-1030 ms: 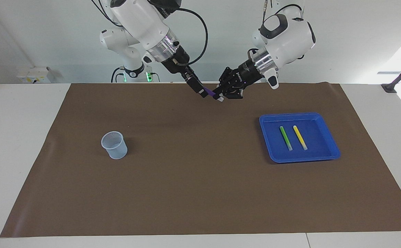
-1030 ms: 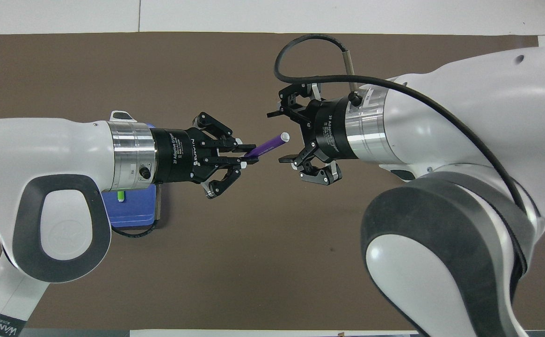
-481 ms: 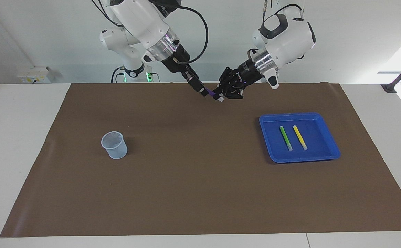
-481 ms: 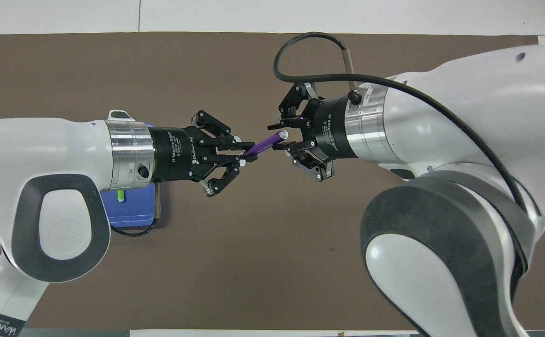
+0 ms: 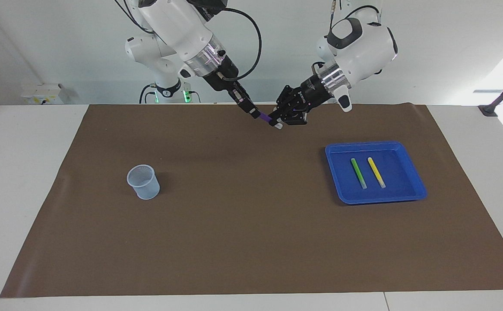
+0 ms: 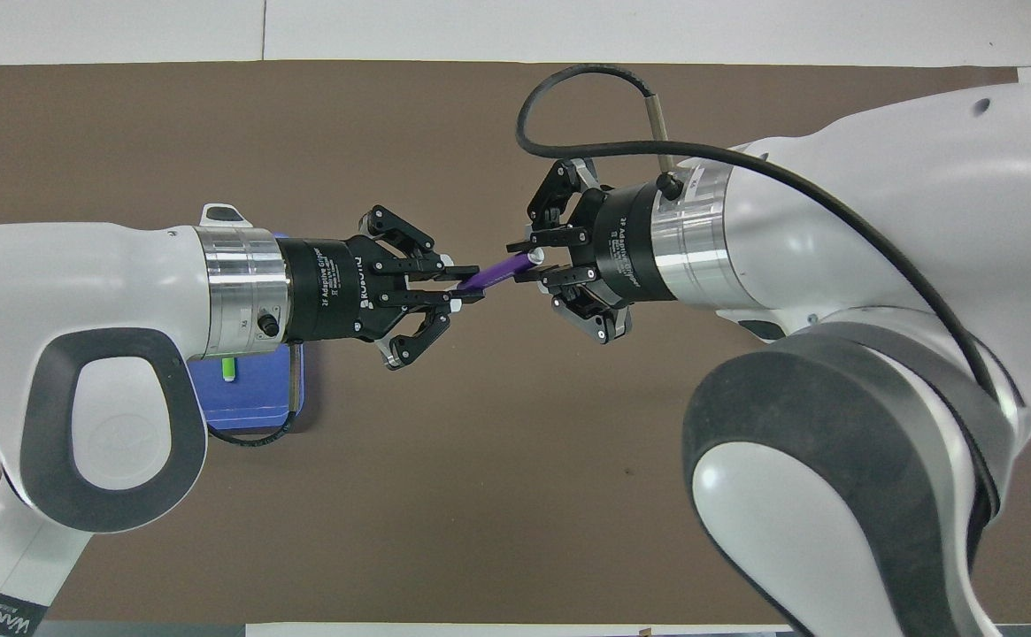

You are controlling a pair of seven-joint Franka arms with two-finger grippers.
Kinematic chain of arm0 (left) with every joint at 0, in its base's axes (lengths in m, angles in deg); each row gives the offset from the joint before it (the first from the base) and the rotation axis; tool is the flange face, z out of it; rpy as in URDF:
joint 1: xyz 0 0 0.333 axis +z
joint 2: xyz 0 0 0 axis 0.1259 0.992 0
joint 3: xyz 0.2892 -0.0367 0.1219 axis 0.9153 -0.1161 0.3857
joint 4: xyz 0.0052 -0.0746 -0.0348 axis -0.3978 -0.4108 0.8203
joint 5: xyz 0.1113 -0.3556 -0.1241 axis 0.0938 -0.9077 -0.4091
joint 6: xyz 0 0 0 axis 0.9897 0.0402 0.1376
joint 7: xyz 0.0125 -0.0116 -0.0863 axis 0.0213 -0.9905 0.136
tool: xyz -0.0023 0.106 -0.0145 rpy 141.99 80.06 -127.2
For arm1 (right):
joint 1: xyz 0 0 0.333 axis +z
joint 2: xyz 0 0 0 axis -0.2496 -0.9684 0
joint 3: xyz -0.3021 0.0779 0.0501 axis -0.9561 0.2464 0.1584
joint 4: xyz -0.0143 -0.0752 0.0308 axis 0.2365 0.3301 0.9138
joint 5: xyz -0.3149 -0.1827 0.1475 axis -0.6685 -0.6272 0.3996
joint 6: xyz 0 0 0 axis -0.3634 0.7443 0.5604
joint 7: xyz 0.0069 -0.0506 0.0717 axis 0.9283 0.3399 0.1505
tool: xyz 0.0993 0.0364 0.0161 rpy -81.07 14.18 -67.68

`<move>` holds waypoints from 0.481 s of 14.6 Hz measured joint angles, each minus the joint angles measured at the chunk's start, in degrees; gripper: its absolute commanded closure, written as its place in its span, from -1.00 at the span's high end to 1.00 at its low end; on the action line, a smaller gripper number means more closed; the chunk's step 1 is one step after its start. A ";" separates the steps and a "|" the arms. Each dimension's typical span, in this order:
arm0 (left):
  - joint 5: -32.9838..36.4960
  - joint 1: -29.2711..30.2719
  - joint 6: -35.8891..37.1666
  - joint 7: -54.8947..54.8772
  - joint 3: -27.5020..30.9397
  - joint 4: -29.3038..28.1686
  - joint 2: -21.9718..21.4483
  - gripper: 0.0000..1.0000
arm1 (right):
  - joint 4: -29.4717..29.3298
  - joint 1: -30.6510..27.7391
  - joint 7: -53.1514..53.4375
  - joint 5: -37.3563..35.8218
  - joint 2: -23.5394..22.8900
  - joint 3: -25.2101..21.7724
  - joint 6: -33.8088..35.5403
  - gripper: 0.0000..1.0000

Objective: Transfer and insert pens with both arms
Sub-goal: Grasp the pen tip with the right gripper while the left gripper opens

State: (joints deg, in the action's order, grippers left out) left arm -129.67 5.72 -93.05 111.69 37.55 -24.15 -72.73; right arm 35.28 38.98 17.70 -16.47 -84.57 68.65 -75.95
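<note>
The purple pen (image 5: 264, 116) (image 6: 492, 274) hangs in the air between both grippers, over the middle of the mat's robot-side edge. My left gripper (image 5: 275, 123) (image 6: 464, 293) is shut near its whitish end. My right gripper (image 5: 256, 113) (image 6: 526, 262) is shut on its purple end. The green pen (image 5: 358, 172) and the yellow pen (image 5: 376, 172) lie side by side in the blue tray (image 5: 400, 170) toward the left arm's end of the table. In the overhead view the left arm hides most of the tray (image 6: 250, 402); only the green pen's tip (image 6: 228, 370) shows.
A translucent pale-blue cup (image 5: 143, 182) stands upright on the brown mat (image 5: 251, 224) toward the right arm's end. One slimmer white arm part with green lights by its base shows at the table's robot end.
My right gripper moved onto the pen's purple end and closed on it. The left gripper kept its hold and shifted only slightly.
</note>
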 measured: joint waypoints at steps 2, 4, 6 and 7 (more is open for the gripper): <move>-0.30 -0.03 -0.25 -0.19 -0.04 0.01 -0.03 1.00 | -0.17 -0.03 0.00 0.00 -0.02 -0.01 -0.08 -1.00; -0.55 -0.23 -0.25 -0.21 -0.07 0.05 -0.11 1.00 | -0.63 -0.14 0.00 0.00 -0.06 -0.03 -0.07 -1.00; -0.58 -0.39 -0.25 -0.21 -0.10 0.05 -0.16 1.00 | -0.97 -0.36 0.00 -0.54 -0.10 -0.25 -0.07 -1.00; -0.59 -0.39 -0.25 -0.21 -0.10 0.05 -0.17 1.00 | -1.09 -0.50 -0.09 -1.61 -0.15 -0.32 -0.01 -1.00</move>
State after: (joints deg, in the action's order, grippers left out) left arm -130.26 5.32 -93.30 111.48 37.46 -24.10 -72.91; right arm 34.19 38.47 17.61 -18.08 -84.72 68.33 -75.96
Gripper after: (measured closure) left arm 0.128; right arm 0.806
